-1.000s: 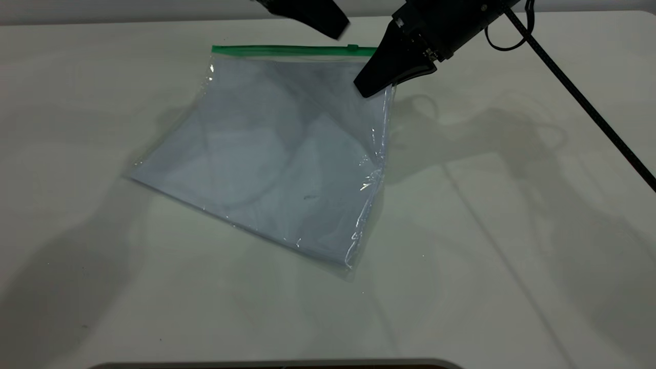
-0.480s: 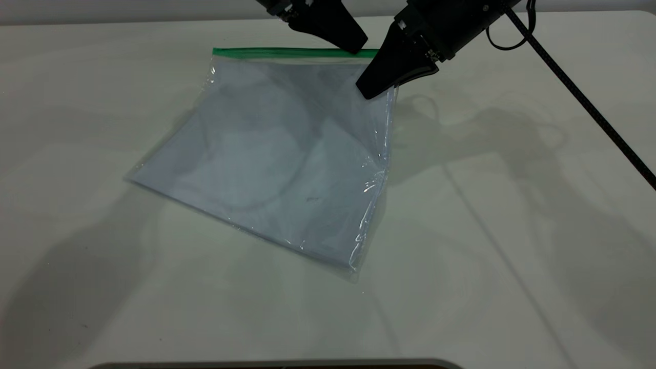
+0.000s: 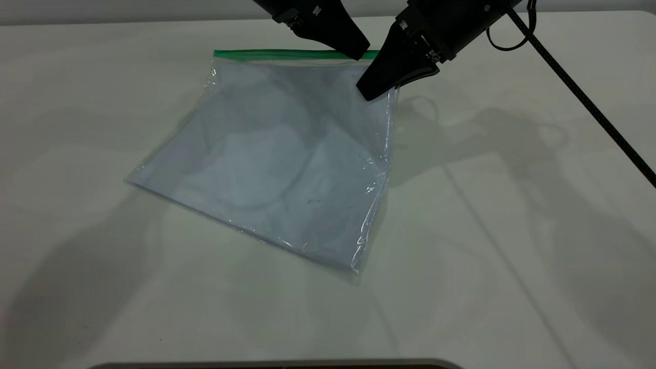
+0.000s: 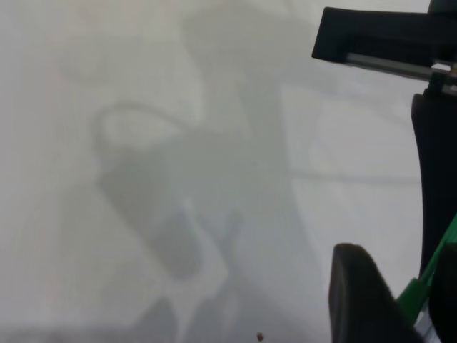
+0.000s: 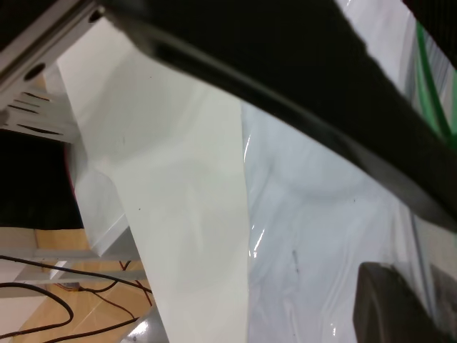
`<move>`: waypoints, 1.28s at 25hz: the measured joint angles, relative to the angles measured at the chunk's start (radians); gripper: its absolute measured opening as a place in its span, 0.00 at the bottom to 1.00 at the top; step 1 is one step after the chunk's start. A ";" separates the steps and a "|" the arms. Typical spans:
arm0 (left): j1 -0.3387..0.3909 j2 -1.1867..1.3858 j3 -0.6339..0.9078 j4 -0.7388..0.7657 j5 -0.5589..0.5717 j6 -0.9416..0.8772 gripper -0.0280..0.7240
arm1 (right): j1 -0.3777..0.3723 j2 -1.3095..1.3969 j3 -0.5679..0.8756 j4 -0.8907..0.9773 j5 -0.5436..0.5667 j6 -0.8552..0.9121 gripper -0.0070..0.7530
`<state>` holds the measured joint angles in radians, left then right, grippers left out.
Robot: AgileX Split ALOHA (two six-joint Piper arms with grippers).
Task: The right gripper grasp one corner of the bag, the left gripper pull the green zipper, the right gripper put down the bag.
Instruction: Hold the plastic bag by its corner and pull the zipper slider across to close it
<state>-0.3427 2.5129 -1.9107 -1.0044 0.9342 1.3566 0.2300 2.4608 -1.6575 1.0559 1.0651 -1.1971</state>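
Observation:
The bag (image 3: 277, 159) is a clear pouch with white sheets inside. Its far edge is lifted and its near edge rests on the table. The green zipper (image 3: 277, 53) runs along the far edge. My right gripper (image 3: 370, 91) is shut on the bag's far right corner, just under the strip's end, and holds it up. In the right wrist view the plastic (image 5: 314, 243) lies over one of its fingers (image 5: 400, 307). My left gripper (image 3: 359, 51) sits on the zipper's right end. In the left wrist view its fingers (image 4: 364, 300) close on the green slider (image 4: 418, 289).
The white table (image 3: 512, 230) spreads around the bag. The right arm's black cable (image 3: 579, 92) runs diagonally across the right side. The two grippers are close together at the bag's far right corner.
My left gripper came down from the back onto the right end of the green zipper, covering the slider tab. The right gripper kept its hold; the bag shifted only slightly.

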 joint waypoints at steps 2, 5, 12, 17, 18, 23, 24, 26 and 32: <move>0.000 0.000 0.000 0.000 0.000 0.000 0.41 | 0.000 0.000 0.000 0.000 0.003 0.000 0.05; 0.000 0.000 0.000 0.000 0.001 -0.001 0.35 | 0.000 0.000 0.000 0.000 0.007 0.000 0.05; 0.000 0.000 0.000 0.000 0.016 0.000 0.20 | 0.000 0.000 -0.001 0.002 0.010 0.000 0.05; -0.002 0.000 0.000 0.024 0.017 0.001 0.13 | -0.004 0.000 -0.001 0.007 0.016 0.000 0.05; -0.002 0.000 0.000 0.027 0.015 0.001 0.12 | -0.009 0.000 -0.001 0.010 0.020 0.000 0.05; -0.009 -0.001 -0.001 0.033 -0.026 0.001 0.12 | -0.038 -0.001 -0.001 0.029 0.042 -0.027 0.05; -0.009 -0.001 -0.001 0.031 -0.031 0.002 0.12 | -0.040 -0.002 -0.001 0.029 0.042 -0.032 0.05; -0.009 -0.002 -0.001 0.027 -0.041 0.003 0.12 | -0.047 -0.007 -0.001 0.029 0.042 -0.037 0.05; 0.004 -0.003 -0.001 0.020 -0.052 0.020 0.12 | -0.063 -0.012 -0.001 0.033 0.044 -0.045 0.05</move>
<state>-0.3383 2.5101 -1.9116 -0.9843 0.8819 1.3770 0.1665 2.4493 -1.6582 1.0890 1.1090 -1.2418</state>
